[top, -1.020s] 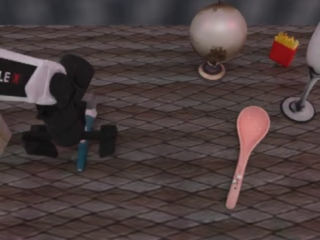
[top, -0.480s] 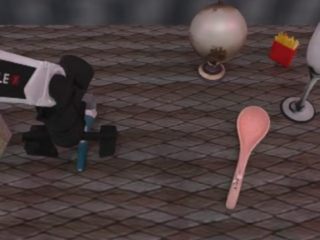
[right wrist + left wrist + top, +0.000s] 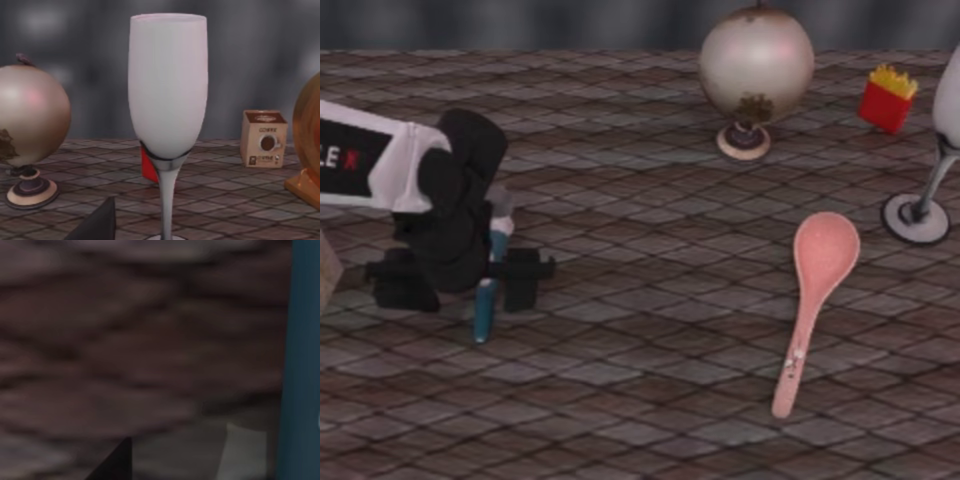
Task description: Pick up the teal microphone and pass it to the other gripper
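The teal microphone [image 3: 484, 308] lies on the table at the left, its handle pointing toward the front and its white head mostly hidden under my left wrist. My left gripper [image 3: 463, 279] is down over it, open, with one black finger on each side of the handle; the finger [image 3: 525, 278] on the right is close beside it. In the left wrist view the teal handle [image 3: 302, 360] runs along one edge and a dark fingertip [image 3: 116, 465] shows low down. My right gripper [image 3: 100, 222], the other gripper, is outside the top view, parked facing a wine glass.
A pink spoon [image 3: 815, 300] lies right of centre. A globe [image 3: 755, 65] stands at the back, with a red fries box [image 3: 887, 97] and a white wine glass [image 3: 930, 200] at the far right. A coffee box [image 3: 263, 138] stands behind the glass.
The left gripper's fingers have drawn inward toward the microphone handle, the right-hand finger most visibly. The microphone and the other objects have not moved.
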Available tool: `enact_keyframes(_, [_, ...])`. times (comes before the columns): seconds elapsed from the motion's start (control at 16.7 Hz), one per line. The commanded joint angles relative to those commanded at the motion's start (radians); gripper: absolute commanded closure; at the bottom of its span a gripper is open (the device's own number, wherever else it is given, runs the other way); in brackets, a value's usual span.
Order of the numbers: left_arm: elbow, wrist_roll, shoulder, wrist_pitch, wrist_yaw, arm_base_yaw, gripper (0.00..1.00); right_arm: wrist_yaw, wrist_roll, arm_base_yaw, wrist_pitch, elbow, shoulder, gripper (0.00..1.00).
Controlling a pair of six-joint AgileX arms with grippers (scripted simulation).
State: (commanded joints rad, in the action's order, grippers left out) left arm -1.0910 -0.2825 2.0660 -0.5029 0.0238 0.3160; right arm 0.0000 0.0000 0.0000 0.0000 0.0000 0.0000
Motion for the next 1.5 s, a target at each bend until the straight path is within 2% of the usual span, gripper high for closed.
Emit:
enact_keyframes(0.12, [0.000,0.000,0.000,0.000,0.000,0.000,0.98,0.000,0.000,0.000,0.000,0.000,0.000,0.00])
enact_keyframes(0.18, [0.000,0.000,0.000,0.000,0.000,0.000,1.00,0.000,0.000,0.000,0.000,0.000,0.000,0.00])
enact_keyframes(0.6, [0.000,0.000,0.000,0.000,0.000,0.000,1.00,0.000,0.000,0.000,0.000,0.000,0.000,0.00])
enact_keyframes(0.66, [-0.023,0.011,-0.067,-0.035,0.016,0.001,1.00,0.000,0.000,0.000,0.000,0.000,0.000,0.00])
enact_keyframes(0.84, [-0.018,0.019,-0.072,-0.002,0.002,0.002,1.00,0.000,0.000,0.000,0.000,0.000,0.000,0.00])
enact_keyframes(1.14, [0.038,0.071,-0.121,0.247,-0.103,-0.005,1.00,0.000,0.000,0.000,0.000,0.000,0.000,0.00])
enact_keyframes(1.5, [0.178,0.165,-0.226,0.751,-0.303,-0.024,1.00,0.000,0.000,0.000,0.000,0.000,0.000,0.00])
